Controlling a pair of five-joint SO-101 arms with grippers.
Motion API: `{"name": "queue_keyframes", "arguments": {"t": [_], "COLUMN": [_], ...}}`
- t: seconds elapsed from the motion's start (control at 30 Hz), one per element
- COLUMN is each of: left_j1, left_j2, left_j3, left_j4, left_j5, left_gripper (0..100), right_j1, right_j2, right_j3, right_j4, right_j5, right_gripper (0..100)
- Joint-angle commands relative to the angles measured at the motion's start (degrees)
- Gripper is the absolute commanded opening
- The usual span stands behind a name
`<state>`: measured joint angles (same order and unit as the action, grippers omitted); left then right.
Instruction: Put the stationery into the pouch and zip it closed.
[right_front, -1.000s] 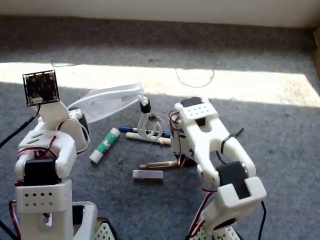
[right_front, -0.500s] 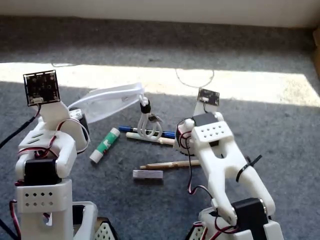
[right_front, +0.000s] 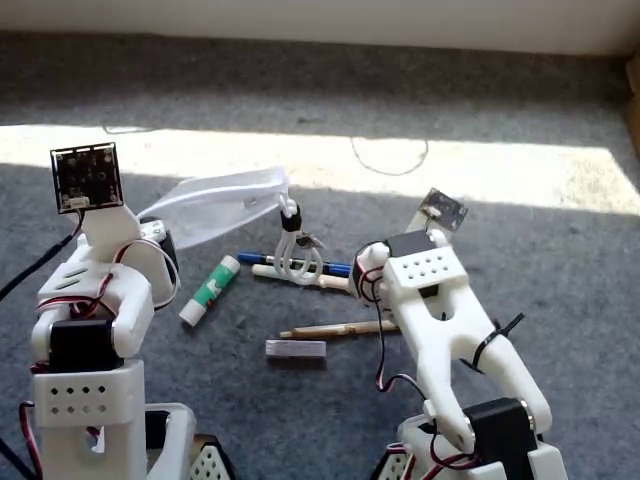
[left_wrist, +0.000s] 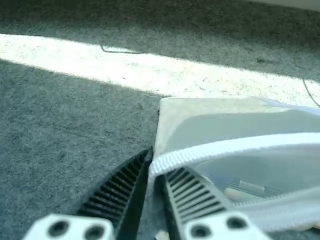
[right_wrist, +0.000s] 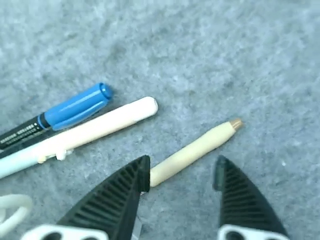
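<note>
Several stationery pieces (right_front: 212, 288) loose on carpet (right_front: 560, 260); left gripper (left_wrist: 155, 167) pinches pouch (left_wrist: 225, 125) rim, right gripper (right_wrist: 182, 175) spread over pencil (right_wrist: 200, 145); zip undone.

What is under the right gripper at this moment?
A cream pencil lies on the grey carpet beneath the open right gripper, its tan tip showing. One finger covers its other end.
</note>
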<state>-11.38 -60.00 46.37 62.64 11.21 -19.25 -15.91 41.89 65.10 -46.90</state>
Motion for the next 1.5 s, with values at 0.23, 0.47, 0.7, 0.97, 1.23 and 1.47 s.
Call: {"name": "queue_keyframes", "arguments": {"t": [0.23, 0.47, 0.7, 0.97, 1.23, 1.47], "left_j1": [-0.48, -0.48, -0.48, -0.48, -0.48, -0.48], "left_j2": [-0.22, -0.22, -0.22, -0.22, -0.22, -0.22], "left_j3": [0.31, 0.31, 0.31, 0.31, 0.31, 0.31], "left_j4": [-0.97, -0.97, -0.97, -0.97, -0.97, -0.97], "left_j5": [-0.35, -0.35, -0.44, -0.44, -0.44, -0.44], "left_gripper": [1, 1, 1, 1, 1, 1], "right_j1": [0.48, 0.66, 1.1, 5.67, 9.36, 12.0], "right_j2": [-1.89, 8.13, 12.79, 12.97, 12.62, 12.53], "right_j3": [0.04, 0.13, -2.07, -2.68, -2.77, -4.7], "right_j4": [-1.19, -2.95, -3.21, -3.21, -5.41, -6.11], "right_j5": [-1.41, -1.41, -1.67, -1.32, -1.23, -1.23], "right_gripper": [24.3, 24.3, 24.1, 13.3, 0.4, 0.4]}}
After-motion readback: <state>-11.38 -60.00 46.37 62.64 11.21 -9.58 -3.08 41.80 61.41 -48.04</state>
